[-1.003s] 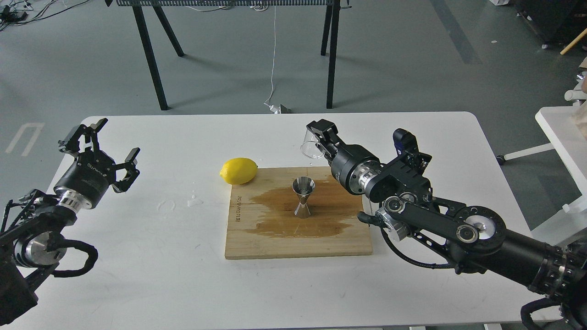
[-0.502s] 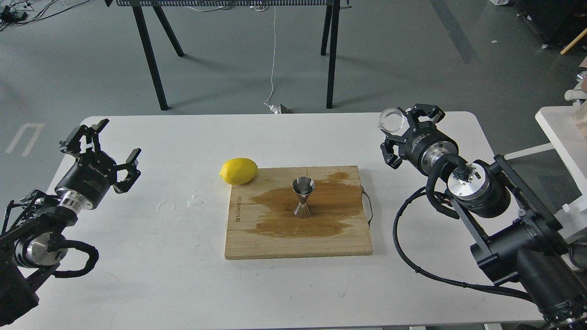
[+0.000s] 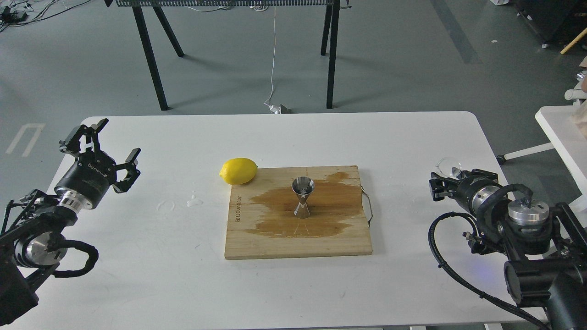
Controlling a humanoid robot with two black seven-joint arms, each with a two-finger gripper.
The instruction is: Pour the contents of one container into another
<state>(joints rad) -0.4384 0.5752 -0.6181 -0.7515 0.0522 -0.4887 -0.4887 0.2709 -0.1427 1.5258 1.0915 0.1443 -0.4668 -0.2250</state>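
Note:
The steel jigger [image 3: 303,197] stands upright in the middle of a wooden board [image 3: 275,245]. The clear glass cup [image 3: 448,167] sits low by the table's right edge, mouth up. My right gripper [image 3: 453,178] is right in front of it, fingers dark and seen nearly end-on. Whether they still clamp the cup cannot be told. My left gripper [image 3: 117,136] hovers open and empty over the table's left side, far from both containers.
A dark wet stain [image 3: 321,215] spreads over the board around the jigger. A lemon [image 3: 238,170] lies at the board's far left corner. Small droplets [image 3: 195,200] dot the table left of the board. A white side table [image 3: 562,133] stands to the right.
My right arm swung the cup away from above the jigger, out to the right, then down to the table's right edge. The left arm and the jigger stayed put.

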